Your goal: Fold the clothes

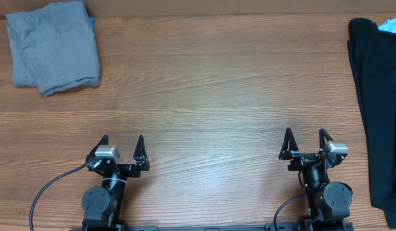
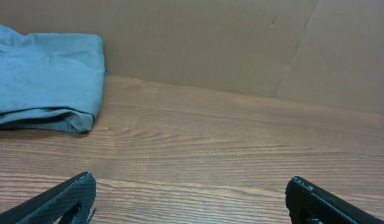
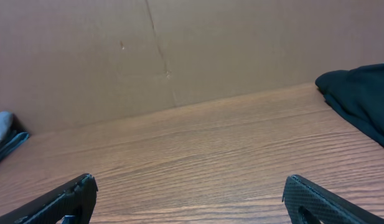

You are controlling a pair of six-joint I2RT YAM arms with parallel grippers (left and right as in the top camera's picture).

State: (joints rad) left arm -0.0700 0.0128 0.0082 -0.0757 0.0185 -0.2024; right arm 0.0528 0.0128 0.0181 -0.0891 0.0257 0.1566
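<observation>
Left pincer (image 1: 122,139) and right pincer (image 1: 305,133) spread, empty; grey garment (image 1: 53,46), black clothes (image 1: 380,96) well apart.

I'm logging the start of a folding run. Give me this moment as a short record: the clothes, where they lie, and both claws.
gray garment: folded, far left corner of the table
black garment: loose, not folded, along the right edge, partly out of the overhead view
left claw: open, empty, near edge
right claw: open, empty, near edge
contact: neither claw touches any garment
</observation>
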